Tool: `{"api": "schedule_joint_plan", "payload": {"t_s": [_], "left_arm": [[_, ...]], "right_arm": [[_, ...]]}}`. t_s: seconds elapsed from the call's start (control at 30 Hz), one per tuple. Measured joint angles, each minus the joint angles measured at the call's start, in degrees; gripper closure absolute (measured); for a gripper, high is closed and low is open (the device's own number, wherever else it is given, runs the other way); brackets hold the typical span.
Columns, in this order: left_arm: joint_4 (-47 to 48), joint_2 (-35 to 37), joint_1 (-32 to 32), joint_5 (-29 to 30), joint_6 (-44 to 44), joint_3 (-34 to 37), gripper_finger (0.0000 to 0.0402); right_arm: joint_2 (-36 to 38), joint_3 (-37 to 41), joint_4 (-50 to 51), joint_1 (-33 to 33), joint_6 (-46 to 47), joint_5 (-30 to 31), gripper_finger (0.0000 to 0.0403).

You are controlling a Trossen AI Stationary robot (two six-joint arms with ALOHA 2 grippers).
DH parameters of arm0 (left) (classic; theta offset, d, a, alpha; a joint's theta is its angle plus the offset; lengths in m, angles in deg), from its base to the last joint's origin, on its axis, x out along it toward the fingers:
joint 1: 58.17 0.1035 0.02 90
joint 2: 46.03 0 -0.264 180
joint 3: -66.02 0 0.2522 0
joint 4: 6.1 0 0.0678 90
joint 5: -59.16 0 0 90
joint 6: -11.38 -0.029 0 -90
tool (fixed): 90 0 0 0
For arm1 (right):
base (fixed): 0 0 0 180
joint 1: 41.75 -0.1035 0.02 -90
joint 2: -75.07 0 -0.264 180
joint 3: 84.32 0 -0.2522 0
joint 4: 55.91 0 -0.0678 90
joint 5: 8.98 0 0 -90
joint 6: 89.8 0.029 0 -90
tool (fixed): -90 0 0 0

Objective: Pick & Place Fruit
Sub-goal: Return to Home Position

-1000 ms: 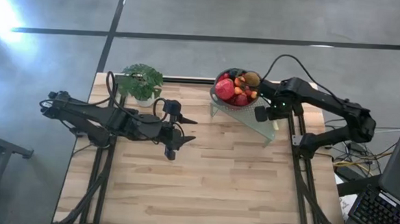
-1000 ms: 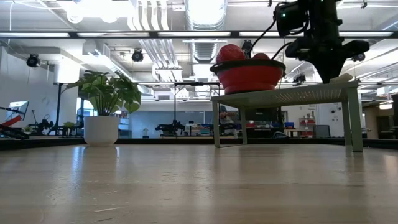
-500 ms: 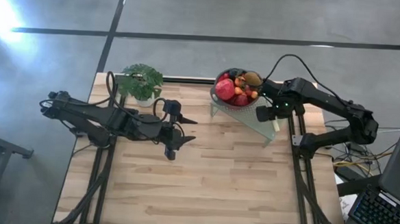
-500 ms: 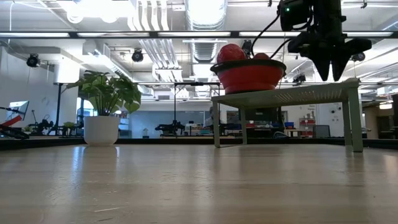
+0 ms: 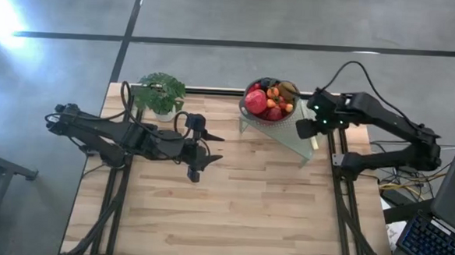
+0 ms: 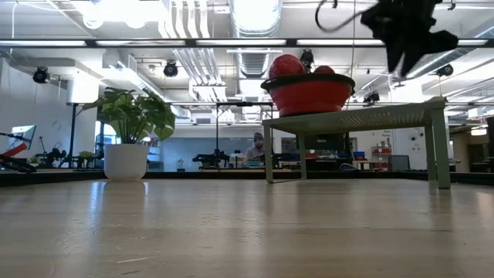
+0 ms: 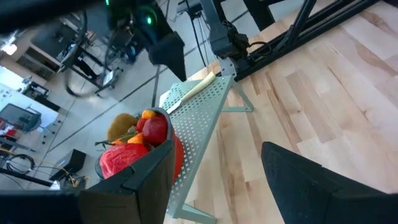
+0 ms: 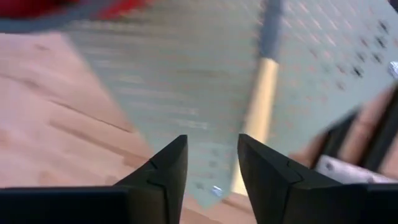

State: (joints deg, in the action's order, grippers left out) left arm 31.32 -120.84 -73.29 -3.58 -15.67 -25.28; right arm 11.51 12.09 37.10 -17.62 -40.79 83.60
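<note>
The fruit point(image 5: 269, 101) is heaped in a red bowl point(image 6: 309, 94): a big red piece, small red and orange ones, and a brown kiwi point(image 7: 121, 126). The bowl stands on a pale green perforated stand point(image 5: 305, 143) at the table's far right. My right gripper point(image 5: 300, 130) hangs partly open above the stand's right half, near the bowl and clear of it; it shows high over the stand point(image 6: 363, 117) in the low view. My left gripper point(image 5: 215, 147) waits open at mid-table, pointing toward the stand. A pale knife point(image 7: 193, 92) lies flat on the stand.
A potted plant point(image 5: 161, 93) stands at the far edge, left of the stand. The knife's pale handle point(image 8: 260, 99) lies just beyond my right fingers. Bare wood covers the near half of the table point(image 5: 231, 213). A person shows far off in the room behind.
My right gripper has risen from the top of the stand to well above it and has drifted slightly toward the table's right edge. The bowl, the fruit and the left arm have stayed where they were.
</note>
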Motion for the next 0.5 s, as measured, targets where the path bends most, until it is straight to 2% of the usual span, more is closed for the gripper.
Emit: {"api": "schedule_joint_plan", "payload": {"t_s": [0.17,0.27,0.4,0.5], "left_arm": [[1.2,0.0,0.1,0.0,3.2,0.0,0.0159],[1.0,0.0,0.1,0.1,5.5,0.8,0.0172],[-1.9,0.0,0.1,0.8,6.3,3.7,0.0221],[-6.8,0.1,0.1,0.9,6.2,6.8,0.0275]], "right_arm": [[4.1,-0.8,-7.9,-6.0,-2.8,2.9,0.0296],[6.7,-0.8,-12.1,-10.1,-6.0,9.4,0.0315],[9.3,-0.2,-17.3,-15.9,-11.3,21.8,0.0343],[10.4,1.5,-23.7,-19.9,-16.1,27.4,0.0366]]}}
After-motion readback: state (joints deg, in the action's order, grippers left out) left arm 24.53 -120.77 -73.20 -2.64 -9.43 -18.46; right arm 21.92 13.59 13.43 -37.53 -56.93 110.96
